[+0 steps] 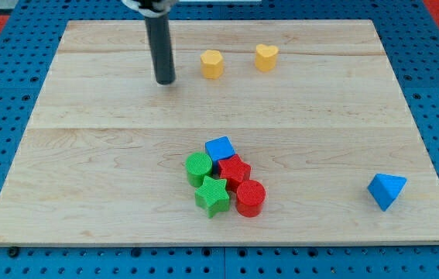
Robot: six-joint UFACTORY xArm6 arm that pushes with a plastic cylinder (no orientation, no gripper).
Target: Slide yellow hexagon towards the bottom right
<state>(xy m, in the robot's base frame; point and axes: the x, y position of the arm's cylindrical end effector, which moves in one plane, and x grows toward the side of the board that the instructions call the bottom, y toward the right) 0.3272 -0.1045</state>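
Observation:
The yellow hexagon [212, 63] sits near the view's top, a little left of centre. A yellow heart [265, 56] lies to its right. My tip [165, 80] rests on the board to the left of the yellow hexagon, a short gap apart, not touching it. The dark rod rises from the tip to the view's top edge.
A cluster sits at the lower middle: blue cube [220, 149], green cylinder [198, 167], red star-like block [234, 170], green star [212, 195], red cylinder [251, 198]. A blue triangle [386, 190] lies at the lower right. The wooden board [87, 155] lies on a blue pegboard.

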